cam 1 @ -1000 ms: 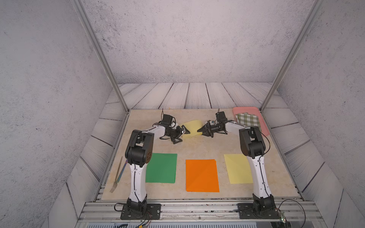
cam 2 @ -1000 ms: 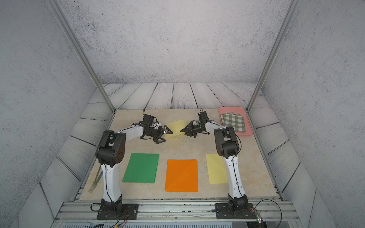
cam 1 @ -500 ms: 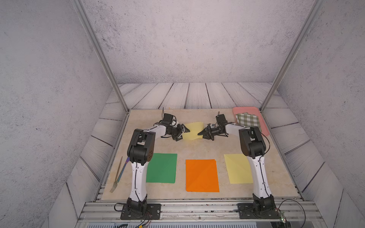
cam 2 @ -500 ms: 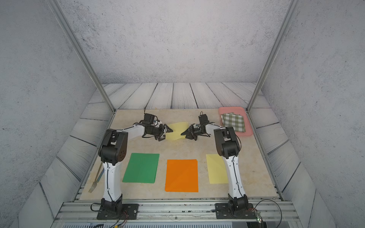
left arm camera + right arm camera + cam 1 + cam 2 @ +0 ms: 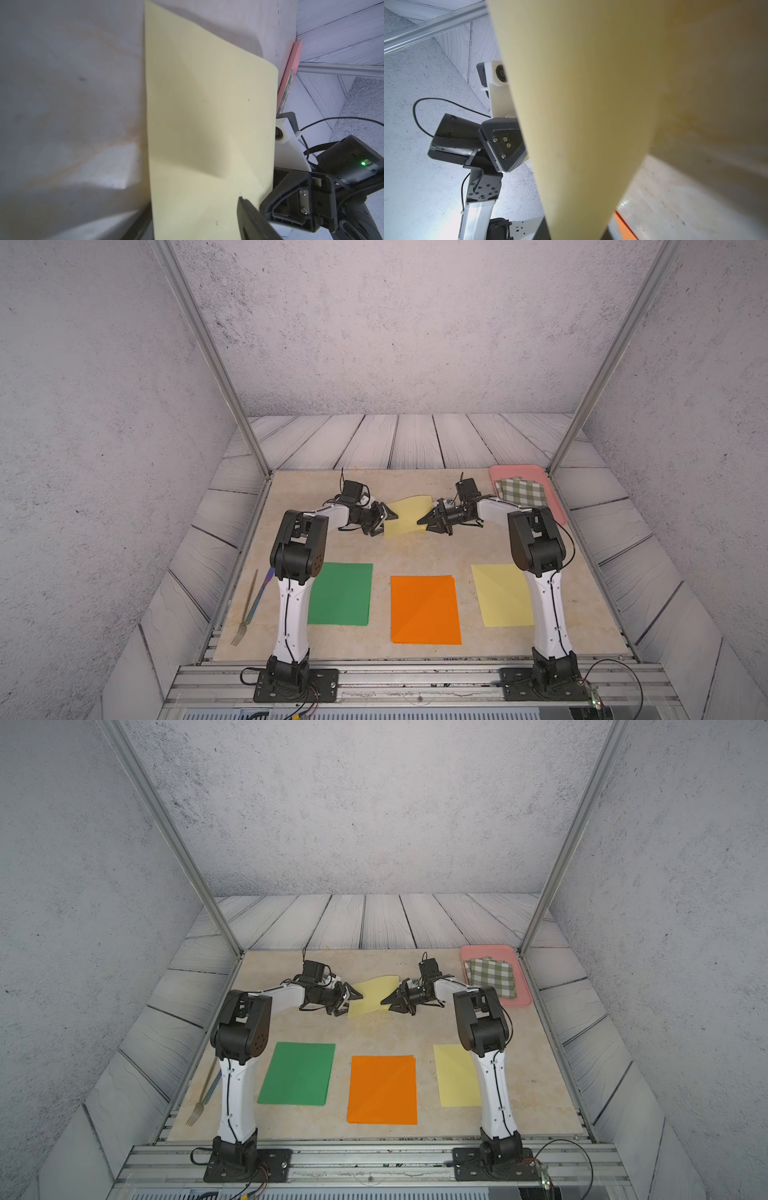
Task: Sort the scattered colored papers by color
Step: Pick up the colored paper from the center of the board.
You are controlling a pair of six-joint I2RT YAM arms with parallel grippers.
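The yellow sheet (image 5: pixel 405 516) is lifted above the far middle of the tabletop (image 5: pixel 415 551). The right gripper (image 5: pixel 424 523) pinches one edge, and the left gripper (image 5: pixel 384 522) stands open around the opposite edge. An uneven pull may tear it, or let it slip.

three flat rectangles lie in a row along the near side of the table (image 5: pixel 415 547) in both top views, set apart from each other: a green sheet (image 5: pixel 340 593) at the left, an orange sheet (image 5: pixel 426 610) in the middle and a pale yellow sheet (image 5: pixel 500 593) at the right, its right edge partly hidden. a second pale yellow sheet (image 5: pixel 405 514) sits well behind them, turned askew, bowed and lifted partly off the surface.
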